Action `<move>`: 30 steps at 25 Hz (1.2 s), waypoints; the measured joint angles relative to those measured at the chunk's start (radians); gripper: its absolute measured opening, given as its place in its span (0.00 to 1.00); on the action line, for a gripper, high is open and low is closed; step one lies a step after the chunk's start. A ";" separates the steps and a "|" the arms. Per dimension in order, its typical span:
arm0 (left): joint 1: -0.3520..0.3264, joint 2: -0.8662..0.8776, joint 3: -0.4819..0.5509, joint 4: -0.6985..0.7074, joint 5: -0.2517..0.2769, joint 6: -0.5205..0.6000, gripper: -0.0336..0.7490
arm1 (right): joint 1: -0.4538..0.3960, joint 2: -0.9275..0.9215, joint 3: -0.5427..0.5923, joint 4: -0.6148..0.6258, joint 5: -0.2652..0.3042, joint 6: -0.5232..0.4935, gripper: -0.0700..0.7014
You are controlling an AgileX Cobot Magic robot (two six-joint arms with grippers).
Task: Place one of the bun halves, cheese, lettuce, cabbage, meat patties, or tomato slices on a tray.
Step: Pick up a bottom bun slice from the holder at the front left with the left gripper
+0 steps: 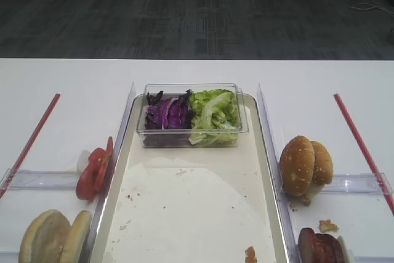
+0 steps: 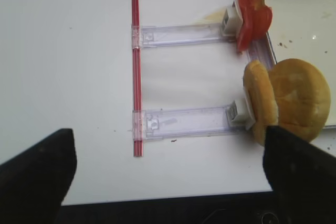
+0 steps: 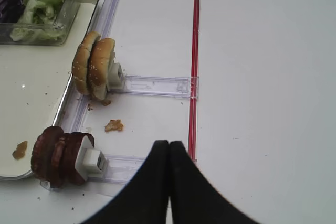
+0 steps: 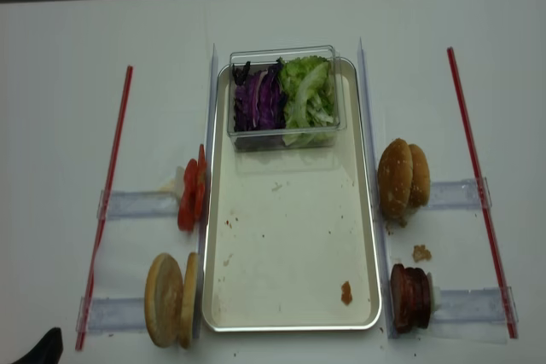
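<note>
The long silvery tray point(image 1: 184, 214) point(image 4: 290, 236) lies in the middle of the table. Pale bun halves point(image 1: 52, 238) point(image 2: 294, 100) stand on edge left of its near corner, with tomato slices point(image 1: 93, 169) point(image 2: 252, 11) beyond them. Purple cabbage point(image 1: 167, 114) and green lettuce point(image 1: 214, 112) fill a clear box at the tray's far end. Meat patties point(image 3: 58, 156) point(image 4: 411, 297) stand at the tray's right near corner. No cheese is in view. My left gripper point(image 2: 169, 140) hangs open and empty over the table's front edge, left of the bun halves. My right gripper point(image 3: 169, 144) is shut on nothing, right of the patties.
Two sesame-seeded buns point(image 1: 305, 164) point(image 3: 94, 66) stand on edge right of the tray. Clear plastic rails point(image 2: 184, 121) and red strips point(image 2: 136, 77) point(image 3: 194, 77) lie on both sides. Crumbs point(image 3: 114, 125) lie near the patties, and one brown bit point(image 4: 346, 292) sits on the tray floor.
</note>
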 joint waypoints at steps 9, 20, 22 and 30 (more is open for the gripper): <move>0.000 0.081 -0.014 -0.028 0.040 -0.002 0.88 | 0.000 0.000 0.000 -0.005 0.000 0.004 0.40; 0.000 0.233 -0.018 -0.059 0.040 -0.027 0.80 | 0.000 0.000 0.000 -0.005 0.000 0.004 0.41; 0.000 0.269 -0.025 -0.062 0.040 -0.031 0.79 | 0.000 0.000 0.000 -0.005 0.000 0.004 0.40; 0.000 0.425 -0.085 -0.108 0.033 -0.031 0.79 | 0.000 0.000 0.000 -0.007 0.000 0.004 0.40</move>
